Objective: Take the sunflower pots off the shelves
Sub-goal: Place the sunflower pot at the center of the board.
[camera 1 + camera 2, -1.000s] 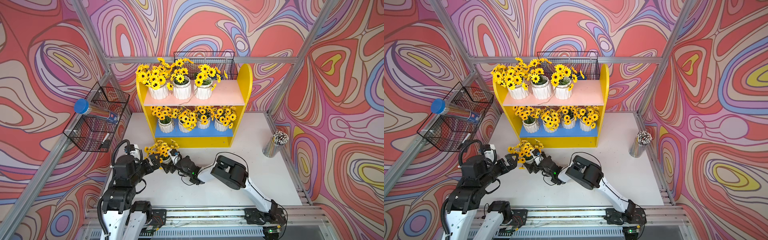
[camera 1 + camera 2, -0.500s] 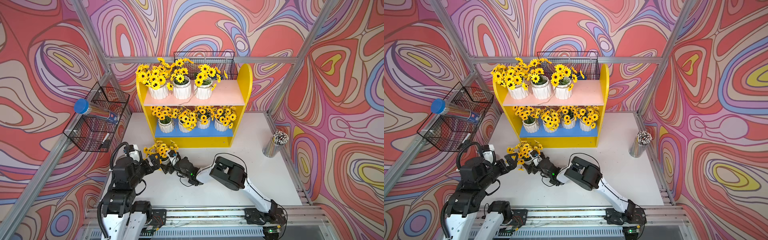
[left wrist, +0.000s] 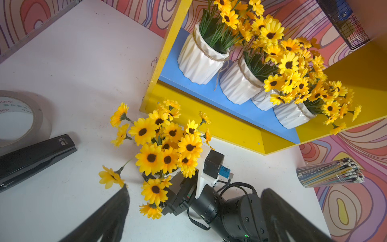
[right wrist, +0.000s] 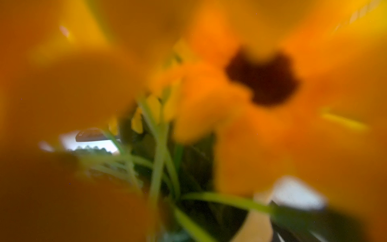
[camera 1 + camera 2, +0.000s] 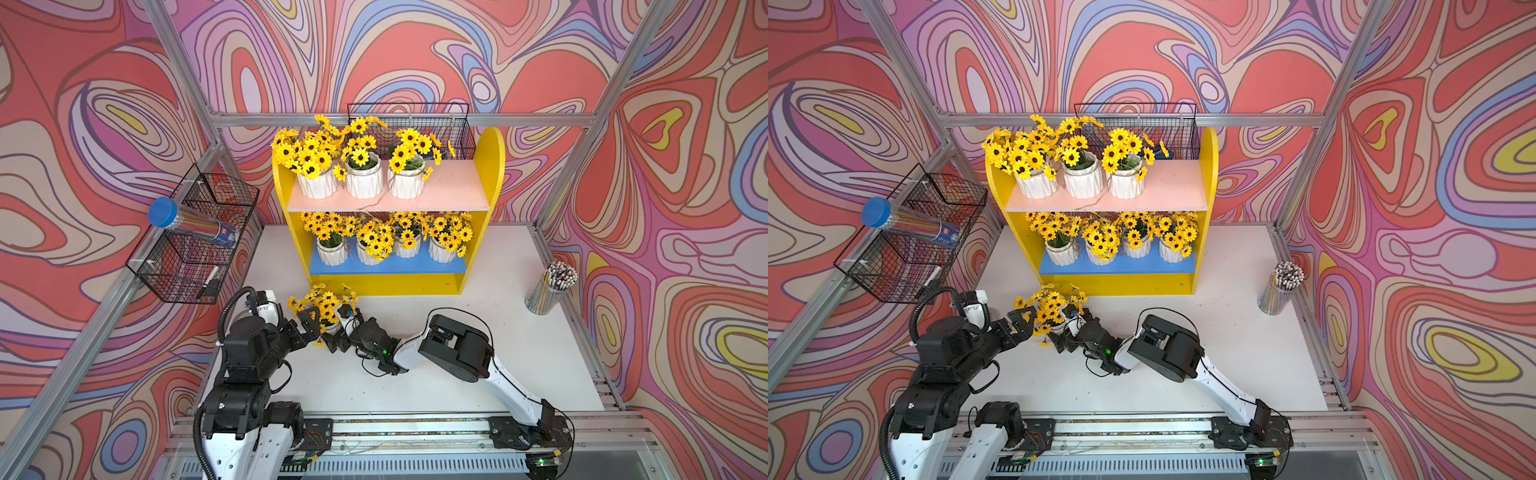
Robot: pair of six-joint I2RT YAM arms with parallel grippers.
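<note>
Sunflower pots [image 5: 362, 178] number eight here, and one, the loose pot [image 5: 325, 306], stands upright on the white worktop [image 5: 519, 332], just in front of the shelves [image 5: 491, 166] near their left end and between the two arms. The right tool [image 5: 338, 327] reaches in low with a jaw on either side of the loose pot's white body. Whether the jaws press on it or stand clear of it I cannot tell, and the right wrist view is filled with blurred yellow petals and green stems. The left tool [image 5: 309, 326] sits just beside the bunch on its other side, jaws spread wide with nothing held between them. In the left wrist view its fingers [image 3: 117, 209] frame the loose pot, and one tip lies right at a stray outer bloom. The other seven pots are on the shelves: three stand in a row toward the left of the pale pink upper board [image 5: 453, 187], and four stand close together along the blue lower board [image 5: 386, 267], their blooms touching. Well apart, by the right edge of the worktop, stands a clear cup of pencils [image 5: 550, 286]. A rear wire basket [image 5: 415, 124] hangs on the frame behind the shelves. A side wire basket [image 5: 195, 245] hangs on the left wall with a blue-capped tube [image 5: 187, 222] lying tilted across it. The left wrist view also shows a tape roll [image 3: 18, 117] and a black stapler [image 3: 35, 155] on the worktop beside the loose pot, apart from it
</note>
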